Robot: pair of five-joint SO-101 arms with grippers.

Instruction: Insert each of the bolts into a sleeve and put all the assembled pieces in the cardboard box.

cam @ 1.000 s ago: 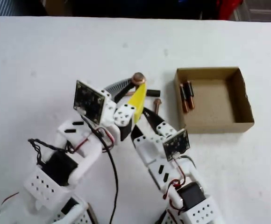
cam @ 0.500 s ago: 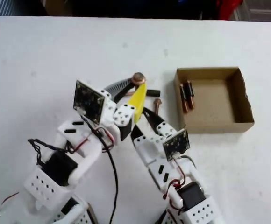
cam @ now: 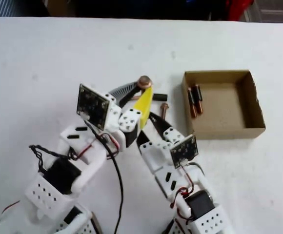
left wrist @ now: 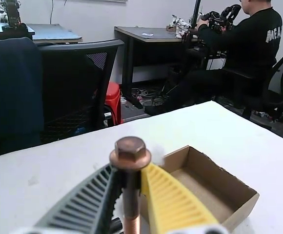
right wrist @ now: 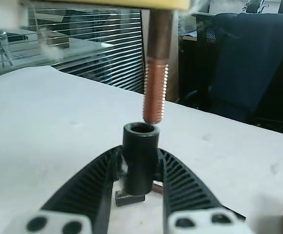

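High view: your left gripper [cam: 142,88] is clenched on a bolt [cam: 144,82], head up, near the cardboard box [cam: 218,73], where assembled pieces [cam: 195,100] lie. Both arms lean in together there.

Left wrist view: the bolt stands upright between the grey and yellow fingers [left wrist: 171,204].

Right wrist view: your right gripper [right wrist: 141,168] grasps a sleeve [right wrist: 141,151] upright. The bolt's threaded tip hangs just above the sleeve's open mouth.
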